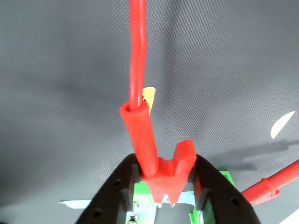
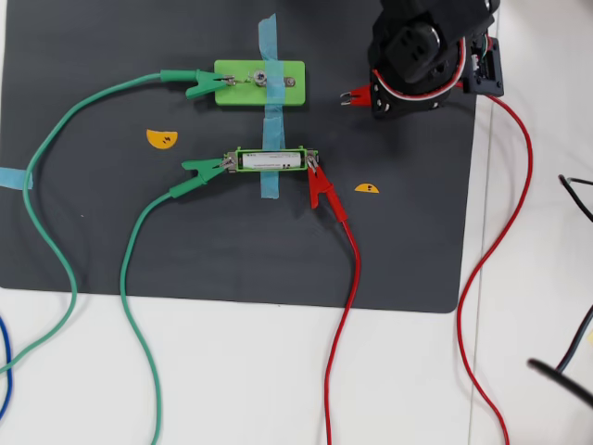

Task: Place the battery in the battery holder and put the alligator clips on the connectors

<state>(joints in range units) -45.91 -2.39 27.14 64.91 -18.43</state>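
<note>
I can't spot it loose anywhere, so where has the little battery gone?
In the overhead view the battery lies inside the narrow green battery holder at the middle of the dark mat, on top of a strip of blue tape.

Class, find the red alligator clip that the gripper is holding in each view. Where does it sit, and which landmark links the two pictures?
Wrist view: the held red clip stands at bottom centre, pinched in the gripper.
Overhead view: upper right, poking left out of the arm.
Shared landmark: the wide green block, just ahead of the clip's tip in both.
</note>
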